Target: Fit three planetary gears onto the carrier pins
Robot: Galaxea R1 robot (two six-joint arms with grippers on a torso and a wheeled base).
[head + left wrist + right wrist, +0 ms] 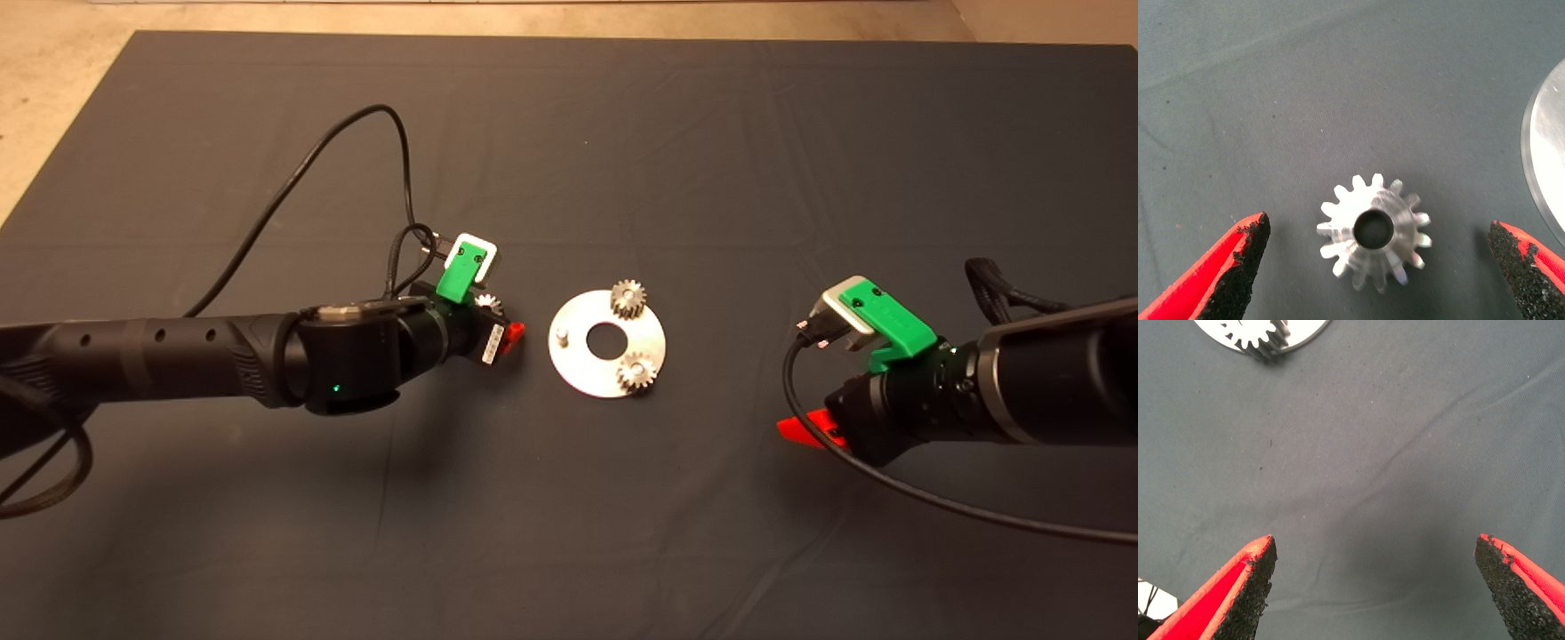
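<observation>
Left gripper [1378, 267] straddles the third gear [1373, 232] beside the disc [578, 369], fingers apart; two gears sit on pins, one pin [562, 336] bare. Right gripper [1375, 587] waits open.

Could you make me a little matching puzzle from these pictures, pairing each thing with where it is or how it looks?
Things:
1. loose gear
2. bare pin
3. right hand
4. disc

States:
A. open over bare mat, off to one side of the disc
B. carries two gears already on pins
C. lies on the mat between the left hand's open fingers
D. stands on the disc with no gear on it

Pairs: 1-C, 2-D, 3-A, 4-B
</observation>
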